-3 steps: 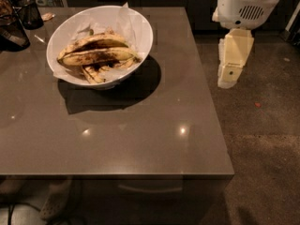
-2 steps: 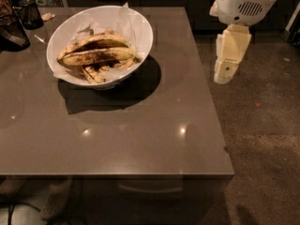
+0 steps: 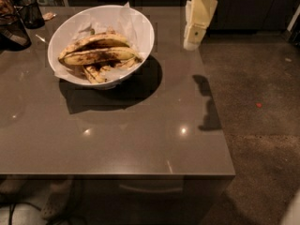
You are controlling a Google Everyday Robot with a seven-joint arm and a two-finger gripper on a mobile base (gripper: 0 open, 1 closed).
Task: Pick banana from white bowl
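- Right of the white bowl [image 3: 146, 46], the gripper [image 3: 192, 40] is hovering over the table [image 3: 140, 139]; its spread cannot be told.
- The banana [image 3: 101, 56] is lying topmost inside, inviting a mid-length grasp from above.

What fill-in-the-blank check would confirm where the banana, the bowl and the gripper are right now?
1. The banana lies in a bowl whose colour is ____.
2. In the camera view, the gripper hangs to the ____ of the bowl.
3. The gripper and the banana are ____ (touching or apart).
4. The bowl stands on the table, in its far-____ part as the camera sees it.

Missing words: white; right; apart; left
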